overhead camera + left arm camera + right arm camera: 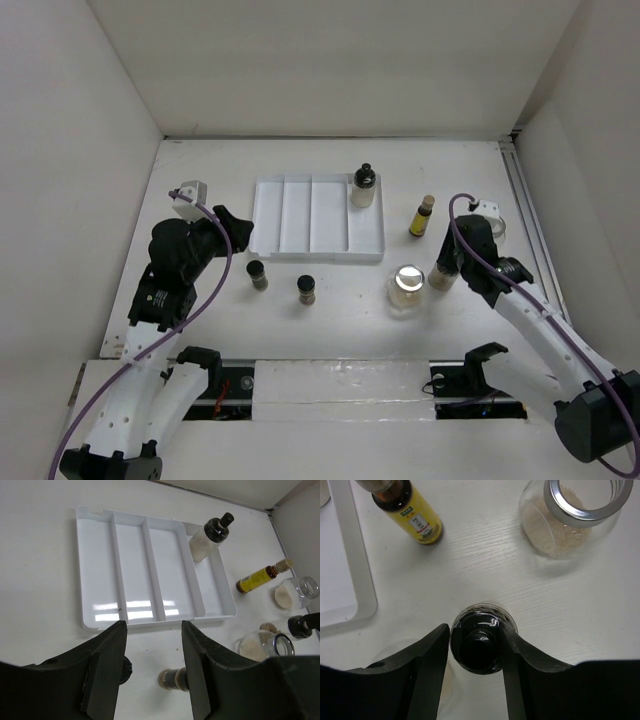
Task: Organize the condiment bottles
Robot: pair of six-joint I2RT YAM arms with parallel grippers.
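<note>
**White table: right jaws on a spice cap, left jaws empty**

White walls close in the table (340, 325) on three sides. Toward its far edge, near the middle, lies the white ridged tray (300, 215). A pale bottle (363, 186) with a black cap stands upright at the far end of the tray's rightmost compartment. Just off the tray's right side stands the slim yellow bottle (422, 216).

Nearer the right edge, the right gripper (477, 635) sits over a black-capped spice bottle (481, 652), with its two fingers pressed against the cap from either side. An open jar (577, 515) of beige grains stands near it, toward the far right corner. A wide jar (407, 285) stands just beside the gripped bottle, on the side toward the table's middle.

Between the tray and the near edge stand the left brown bottle (258, 275) and the right brown bottle (306, 289), a little apart. The left gripper (238, 226) hovers at the tray's left side, near its near left corner. Its jaws are partly open with nothing between them.
</note>
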